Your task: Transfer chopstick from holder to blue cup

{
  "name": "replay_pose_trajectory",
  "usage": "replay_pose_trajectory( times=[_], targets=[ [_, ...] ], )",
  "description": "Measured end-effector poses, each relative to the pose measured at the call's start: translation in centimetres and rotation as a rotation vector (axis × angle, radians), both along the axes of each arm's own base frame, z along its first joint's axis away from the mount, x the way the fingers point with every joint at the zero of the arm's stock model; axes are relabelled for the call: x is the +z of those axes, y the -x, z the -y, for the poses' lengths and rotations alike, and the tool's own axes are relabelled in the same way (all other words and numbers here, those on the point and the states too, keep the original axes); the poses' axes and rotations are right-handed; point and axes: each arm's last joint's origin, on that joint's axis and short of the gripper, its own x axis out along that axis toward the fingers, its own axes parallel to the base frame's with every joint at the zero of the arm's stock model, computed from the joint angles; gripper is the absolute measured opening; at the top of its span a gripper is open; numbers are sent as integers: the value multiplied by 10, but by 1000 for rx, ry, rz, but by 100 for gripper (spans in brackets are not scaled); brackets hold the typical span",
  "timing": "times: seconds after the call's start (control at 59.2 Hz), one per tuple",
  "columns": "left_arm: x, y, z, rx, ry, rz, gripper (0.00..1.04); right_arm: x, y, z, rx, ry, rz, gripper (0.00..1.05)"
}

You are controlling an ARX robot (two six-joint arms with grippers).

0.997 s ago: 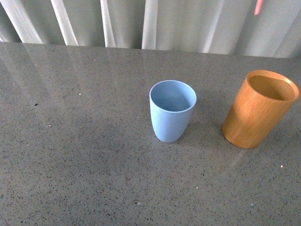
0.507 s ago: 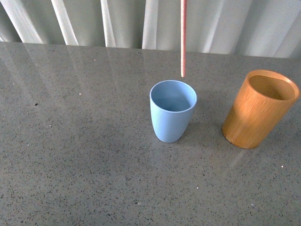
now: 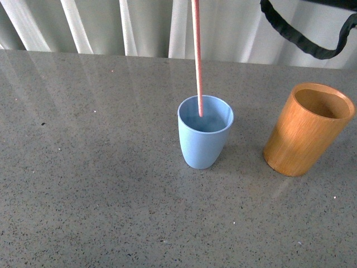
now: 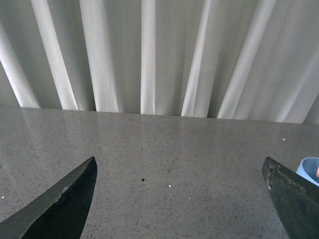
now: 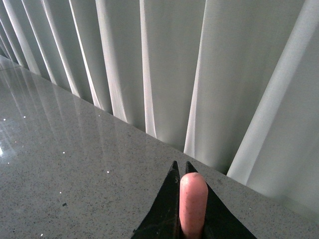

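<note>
The pale pink-red chopstick [image 3: 197, 56] hangs nearly upright in the front view, its lower tip just inside the mouth of the blue cup [image 3: 204, 134] at mid-table. The orange-brown holder [image 3: 308, 129] stands to the cup's right, looking empty inside. My right gripper [image 5: 181, 167] is shut on the chopstick [image 5: 193, 204], whose rounded end shows between the black fingers; the gripper itself is above the front view's top edge. My left gripper [image 4: 179, 172] is open over bare table, with a sliver of the blue cup [image 4: 311, 169] at the edge of its view.
Grey speckled table [image 3: 89, 184] stretches left of and in front of the cup. White curtain [image 3: 145, 25] hangs along the far edge. A black cable loop [image 3: 312, 39] dangles at the top right above the holder.
The chopstick has travelled left from above the holder to over the cup and come down, its tip now inside the cup's mouth. A black cable loop has come into view.
</note>
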Motion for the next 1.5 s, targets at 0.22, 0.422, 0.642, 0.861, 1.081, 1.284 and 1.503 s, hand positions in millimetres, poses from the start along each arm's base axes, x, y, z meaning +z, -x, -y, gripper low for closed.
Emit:
replay_pose_trajectory(
  times=[0.22, 0.422, 0.642, 0.861, 1.081, 1.284, 1.503],
  targets=[
    [0, 0, 0, 0, 0, 0, 98, -26, -4, -1, -34, 1, -42, 1],
    [0, 0, 0, 0, 0, 0, 98, -47, -6, 4, -114, 7, -89, 14],
    [0, 0, 0, 0, 0, 0, 98, -20, 3, 34, -267, -58, -131, 59],
    [0, 0, 0, 0, 0, 0, 98, 16, 48, 101, -568, -38, -183, 94],
    [0, 0, 0, 0, 0, 0, 98, -2, 151, 173, -726, 85, -270, 95],
    [0, 0, 0, 0, 0, 0, 98, -8, 187, 185, -683, -53, -228, 92],
    [0, 0, 0, 0, 0, 0, 98, -15, 196, 189, -650, -31, 15, 50]
  ],
)
